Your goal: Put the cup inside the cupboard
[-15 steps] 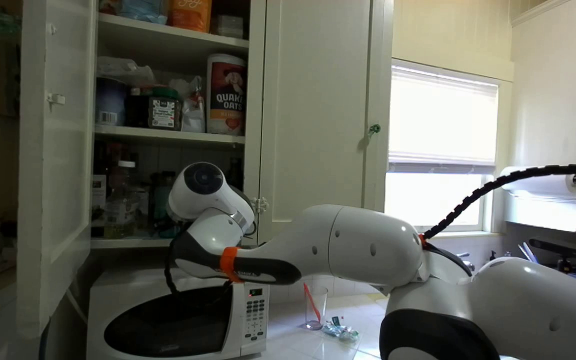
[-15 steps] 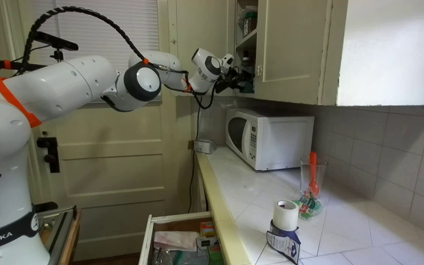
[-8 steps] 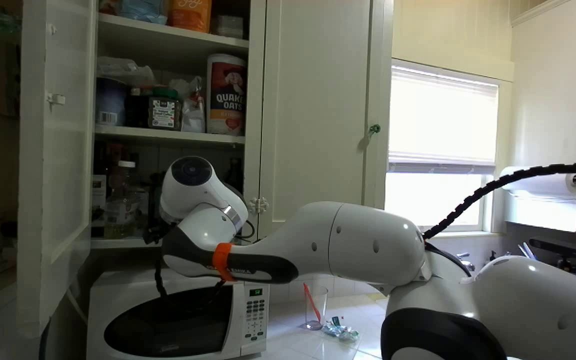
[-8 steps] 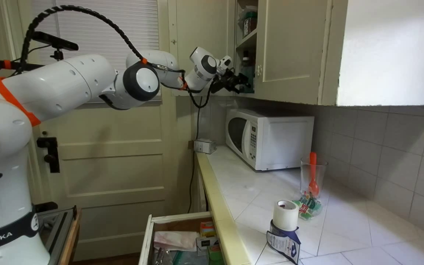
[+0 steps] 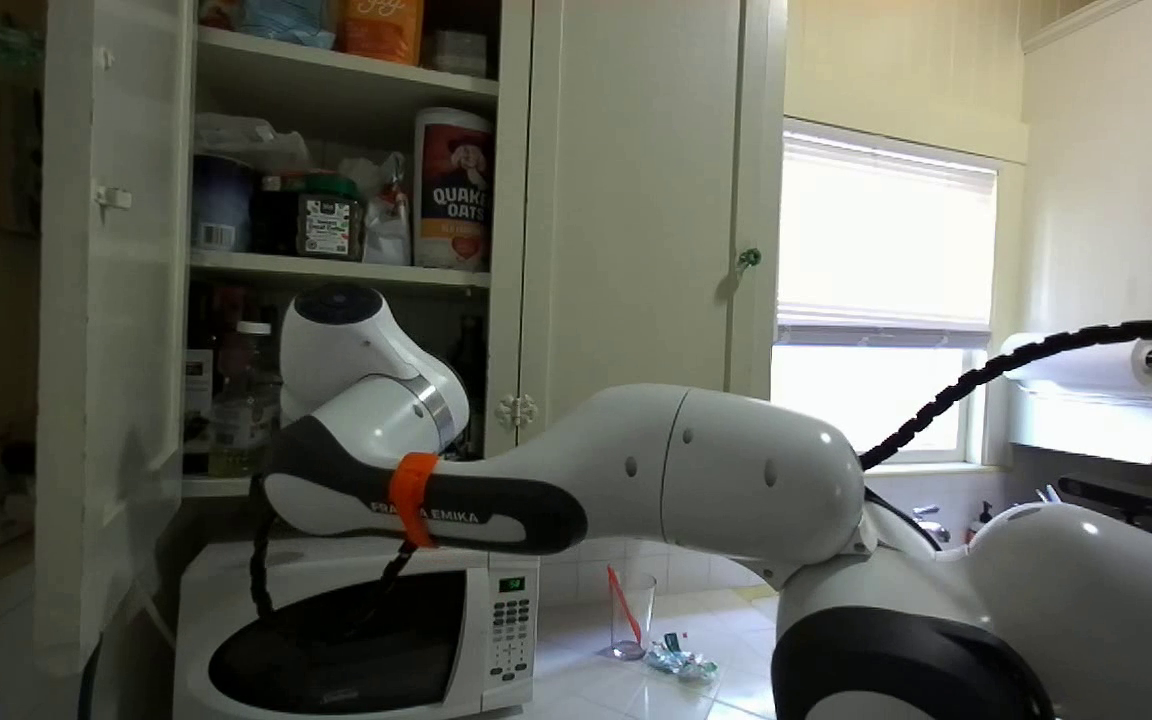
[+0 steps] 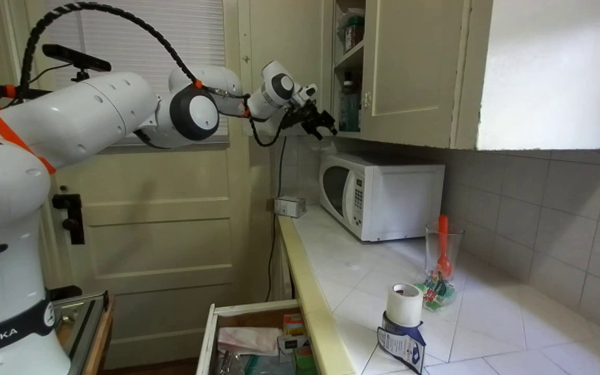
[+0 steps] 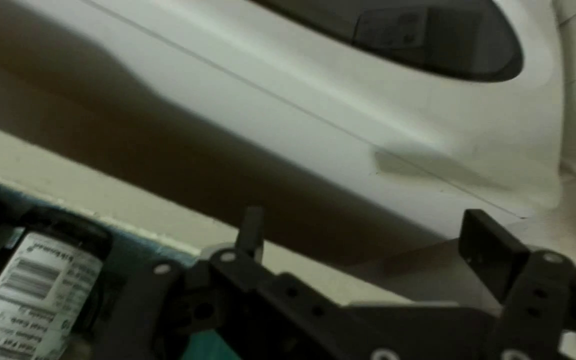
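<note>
The cupboard (image 5: 341,268) is white, with its left door standing open and its shelves crowded; it also shows in an exterior view (image 6: 350,55). The teal-blue cup (image 6: 350,113) appears on its bottom shelf near the front, with a dark bottle top above it. In the wrist view a teal patch, likely the cup (image 7: 210,346), is mostly hidden behind the gripper. My gripper (image 6: 327,134) is open and empty, outside the cupboard in front of the bottom shelf and above the microwave. In the wrist view the fingers (image 7: 364,220) are wide apart. In an exterior view the arm hides gripper and cup.
The white microwave (image 6: 401,200) stands on the counter below the cupboard. A clear glass with a red spoon (image 6: 443,250), a crumpled packet (image 6: 437,291) and a white roll (image 6: 404,304) stand on the counter. A drawer (image 6: 250,307) is open. A labelled bottle (image 7: 38,290) stands on the bottom shelf.
My gripper has moved back out of the cupboard, away from the bottom shelf, and the wrist has tilted and the gripper has come down slightly. The teal cup on the shelf is now less covered by the gripper.
</note>
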Tool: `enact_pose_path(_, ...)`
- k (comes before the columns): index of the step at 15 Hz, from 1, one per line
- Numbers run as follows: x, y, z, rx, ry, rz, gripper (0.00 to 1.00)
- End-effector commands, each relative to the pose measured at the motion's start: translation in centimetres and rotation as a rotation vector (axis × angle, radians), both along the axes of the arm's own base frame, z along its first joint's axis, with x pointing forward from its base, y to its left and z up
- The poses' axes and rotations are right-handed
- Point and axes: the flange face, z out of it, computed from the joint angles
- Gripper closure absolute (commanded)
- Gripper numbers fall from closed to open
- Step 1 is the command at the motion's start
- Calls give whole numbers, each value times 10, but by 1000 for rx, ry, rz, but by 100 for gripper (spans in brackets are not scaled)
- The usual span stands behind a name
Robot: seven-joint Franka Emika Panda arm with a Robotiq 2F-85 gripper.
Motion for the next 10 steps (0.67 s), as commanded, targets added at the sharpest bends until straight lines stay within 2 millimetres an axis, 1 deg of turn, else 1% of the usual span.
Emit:
enact_pose_path(1, -12, 3, 9, 103, 165, 55, 0)
enact_pose_path(4, -19, -3, 18, 174, 287, 100, 0)
enact_pose_path(7, -27, -12, 19, 151, 405, 83, 0)
enact_pose_path(10, -32, -28, 26, 97, 450, 18, 0)
